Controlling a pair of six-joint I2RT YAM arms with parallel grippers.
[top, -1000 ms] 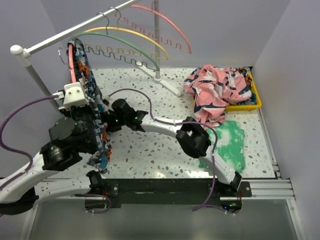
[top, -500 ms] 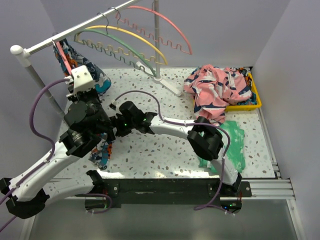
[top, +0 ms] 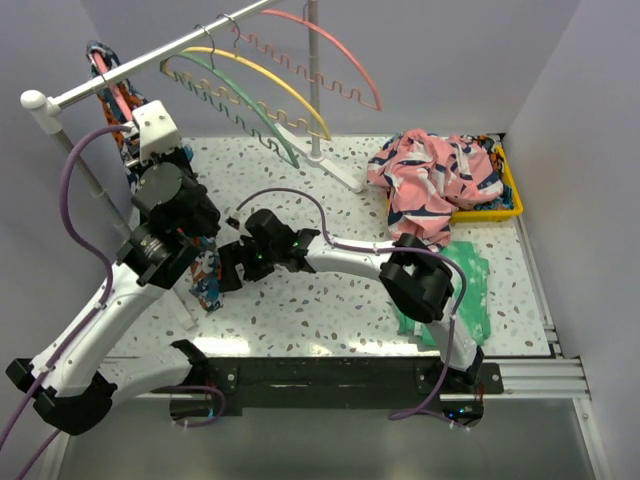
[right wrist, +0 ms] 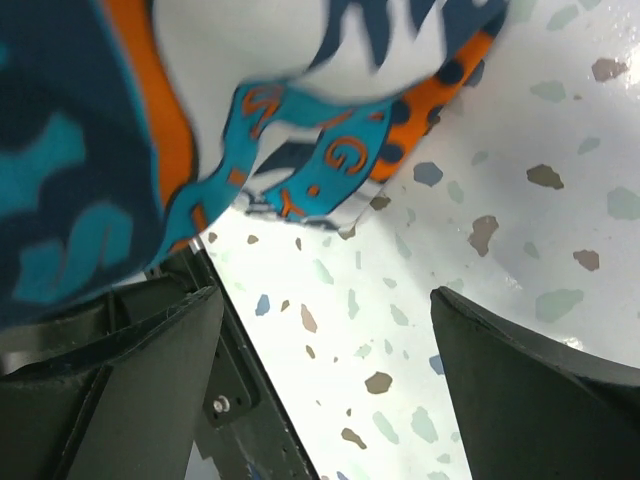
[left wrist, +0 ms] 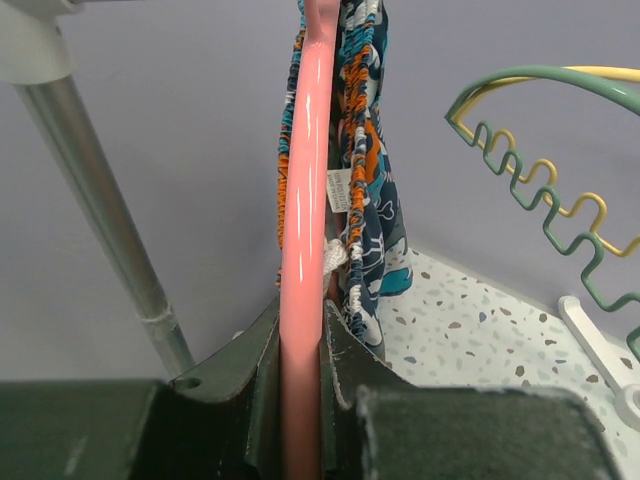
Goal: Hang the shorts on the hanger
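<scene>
Left pincer (left wrist: pixel 302 400), clamped tight on the pink hanger (left wrist: pixel 305 200), has swung it up to the rail (top: pixel 150 62) at about 10 o'clock, the shorts (top: pixel 205 280) draped over it and dangling. Right pincer (right wrist: pixel 320 330) gapes wide by the hem, holding nothing. Looks like only hooking on is left.

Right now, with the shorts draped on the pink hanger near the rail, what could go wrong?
The left hand pinches only the pink hanger; the shorts just drape over it and might slide off if it tilts. The open right hand sits beside their lower hem and could snag it. The hanger is near the end of the rail, and its hook might miss.
</scene>
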